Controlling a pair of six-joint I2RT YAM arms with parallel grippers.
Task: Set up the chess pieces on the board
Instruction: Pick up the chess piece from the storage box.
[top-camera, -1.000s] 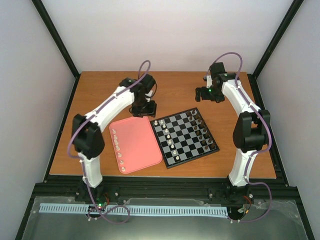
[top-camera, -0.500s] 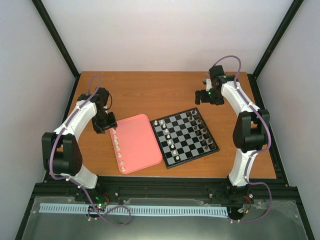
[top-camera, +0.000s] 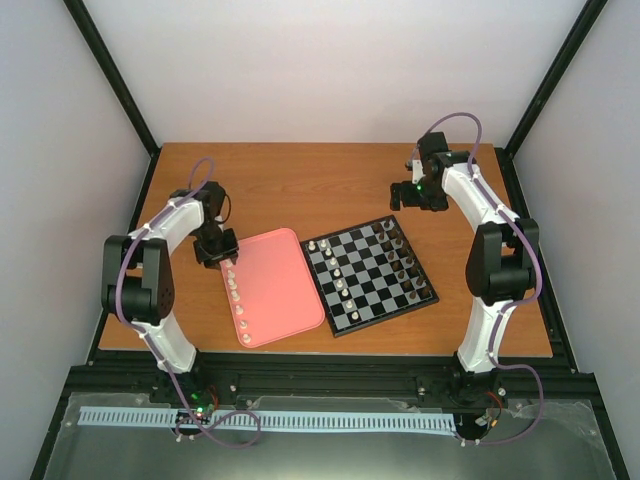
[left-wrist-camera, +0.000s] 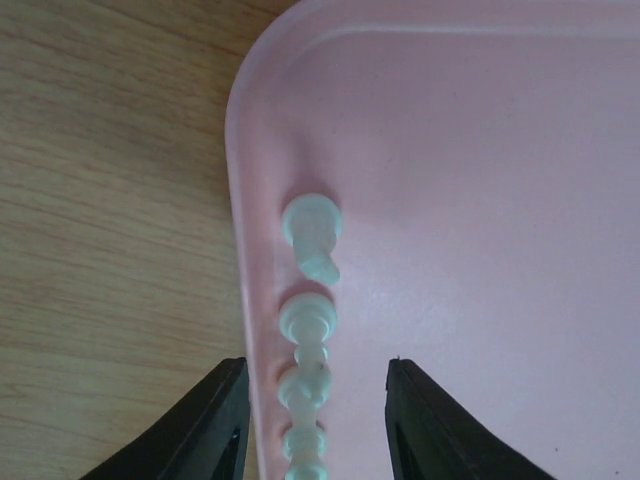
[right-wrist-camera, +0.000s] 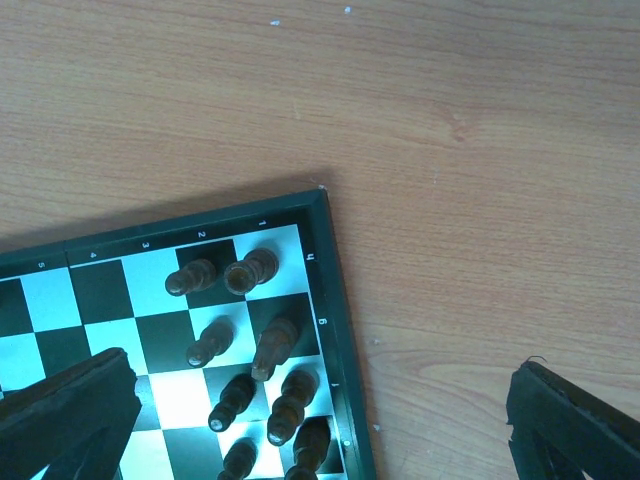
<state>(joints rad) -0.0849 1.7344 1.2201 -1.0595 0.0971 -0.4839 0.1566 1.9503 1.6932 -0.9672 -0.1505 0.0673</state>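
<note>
Left end effector (left-wrist-camera: 316, 380) hovers low over the pink tray's (left-wrist-camera: 480, 200) far-left corner, jaws partly open astride the row of cream chess pieces (left-wrist-camera: 310, 225), gripping none. More stand on the board (top-camera: 370, 275). Right end effector (top-camera: 418, 192) hangs wide open, empty, above the board's far corner, near the dark pieces (right-wrist-camera: 250, 270).

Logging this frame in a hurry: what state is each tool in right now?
Left tool: open, straddling the row of tiny cream-white chess pieces on the pink rounded tray, gripping none.
Right tool: wide open, holding nothing.
</note>
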